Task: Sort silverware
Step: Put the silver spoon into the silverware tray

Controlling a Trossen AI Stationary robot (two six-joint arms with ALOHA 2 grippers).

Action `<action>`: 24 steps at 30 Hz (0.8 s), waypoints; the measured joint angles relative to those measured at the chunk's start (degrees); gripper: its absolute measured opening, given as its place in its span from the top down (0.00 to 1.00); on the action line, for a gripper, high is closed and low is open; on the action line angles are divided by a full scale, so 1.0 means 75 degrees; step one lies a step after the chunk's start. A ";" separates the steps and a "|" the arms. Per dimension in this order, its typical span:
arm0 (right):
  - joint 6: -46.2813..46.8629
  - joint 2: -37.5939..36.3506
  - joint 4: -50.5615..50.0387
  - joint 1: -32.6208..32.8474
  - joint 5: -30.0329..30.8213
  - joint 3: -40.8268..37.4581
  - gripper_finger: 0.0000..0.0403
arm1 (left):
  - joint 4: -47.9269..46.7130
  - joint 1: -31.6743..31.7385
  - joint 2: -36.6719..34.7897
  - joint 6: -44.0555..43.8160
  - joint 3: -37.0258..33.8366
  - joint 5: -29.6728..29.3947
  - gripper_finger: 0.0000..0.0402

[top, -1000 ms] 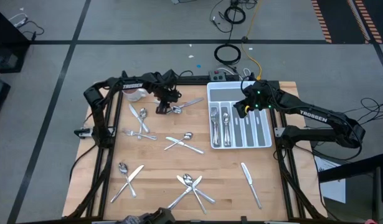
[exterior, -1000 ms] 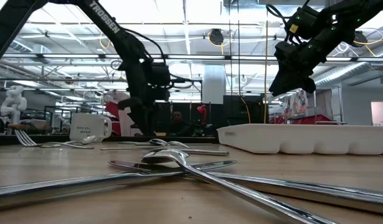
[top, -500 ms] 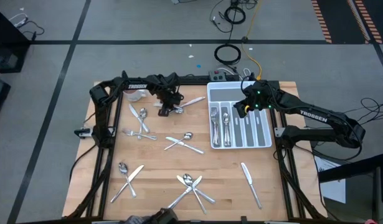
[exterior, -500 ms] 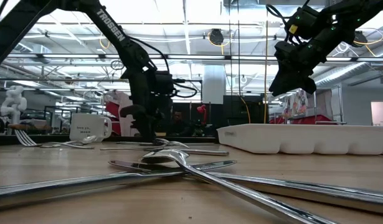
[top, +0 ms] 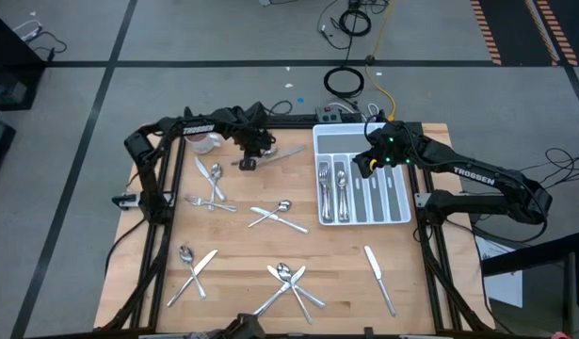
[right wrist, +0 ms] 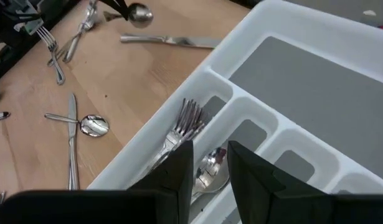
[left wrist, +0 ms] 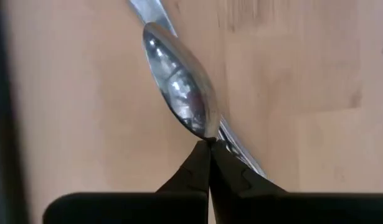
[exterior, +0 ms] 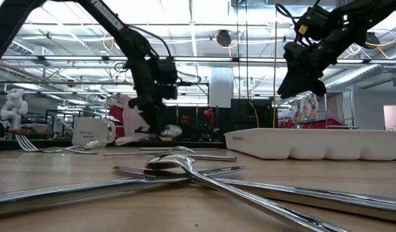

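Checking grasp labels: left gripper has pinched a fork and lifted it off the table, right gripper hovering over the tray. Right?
Not quite. The left gripper is shut on a spoon, not a fork: the left wrist view shows the rounded bowl at the fingertips, and the low view shows it clear of the table. The right gripper does hover over the tray.

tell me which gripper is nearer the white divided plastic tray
Right. The right gripper hovers directly above the white divided plastic tray. The left gripper, shut on a shiny metal spoon, is lifted over the table well off the tray's side.
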 joint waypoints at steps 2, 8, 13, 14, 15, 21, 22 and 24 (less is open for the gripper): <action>0.0002 0.0000 0.0114 0.0007 -0.0007 0.0001 0.77 | -0.0021 -0.0002 -0.0238 -0.0203 -0.0002 0.0005 1.00; 0.0102 0.0000 0.1015 0.0007 -0.0790 0.0003 0.77 | 0.0434 -0.0134 -0.1021 -0.1093 -0.0002 0.0314 1.00; 0.1927 0.0088 0.2440 -0.0007 -0.0569 0.0004 0.71 | 0.1958 -0.0817 -0.1551 -0.1021 0.0010 -0.1292 1.00; 0.2387 0.0120 0.2676 -0.0008 -0.0545 0.0004 0.69 | 0.2313 -0.1010 -0.1589 -0.0826 0.0013 -0.1927 1.00; 0.2883 0.0141 0.2915 -0.0008 -0.0539 0.0004 0.68 | 0.2643 -0.1216 -0.1597 -0.0558 0.0016 -0.2563 1.00; 0.5682 0.0163 0.4296 -0.0007 -0.0526 0.0006 0.62 | 0.4534 -0.2370 -0.1398 0.1833 0.0025 -0.5954 1.00; 0.6057 0.0163 0.4477 -0.0004 -0.0430 0.0006 0.61 | 0.4914 -0.2509 -0.1316 0.2254 0.0027 -0.6419 1.00; 0.6731 0.0163 0.4712 -0.0002 -0.0193 0.0006 0.61 | 0.5754 -0.2751 -0.1134 0.3265 0.0013 -0.7126 1.00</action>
